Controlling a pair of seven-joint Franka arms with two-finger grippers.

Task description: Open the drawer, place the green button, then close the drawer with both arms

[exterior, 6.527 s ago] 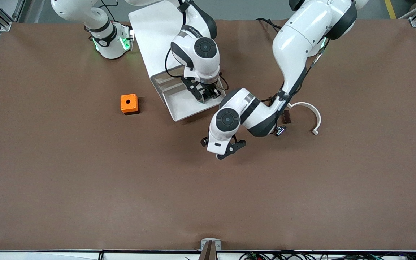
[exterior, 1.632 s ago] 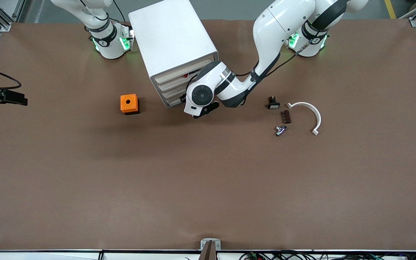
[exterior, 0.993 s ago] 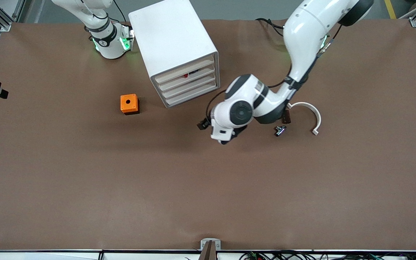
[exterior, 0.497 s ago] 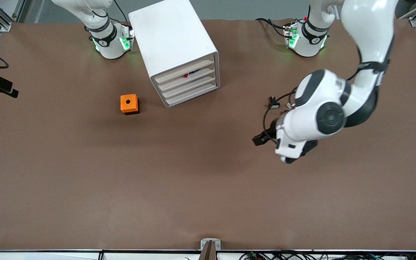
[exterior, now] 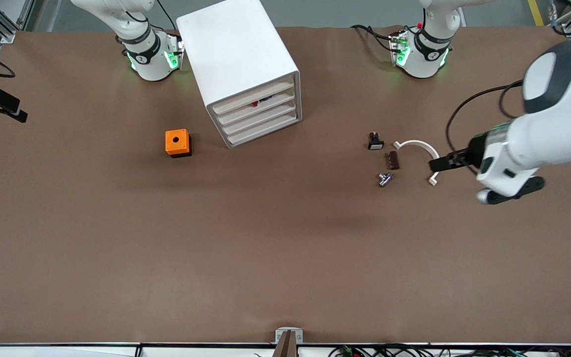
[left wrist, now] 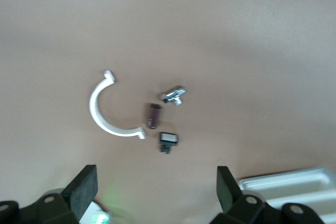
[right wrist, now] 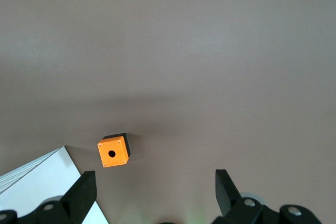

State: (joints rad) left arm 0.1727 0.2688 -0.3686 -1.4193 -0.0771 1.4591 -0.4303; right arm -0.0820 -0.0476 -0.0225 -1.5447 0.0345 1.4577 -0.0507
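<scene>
White cabinet (exterior: 238,54) hides the button; left tool (left wrist: 152,184), right tool (right wrist: 152,182) both gape wide.

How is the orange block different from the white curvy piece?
The orange cube with a round hole is boxy and chunky; the thin white half-ring is a flat open arc. The cube sits alone toward the right arm's end of the brown table; the half-ring lies beside three small parts toward the left arm's end. Both rest untouched on the table.
</scene>
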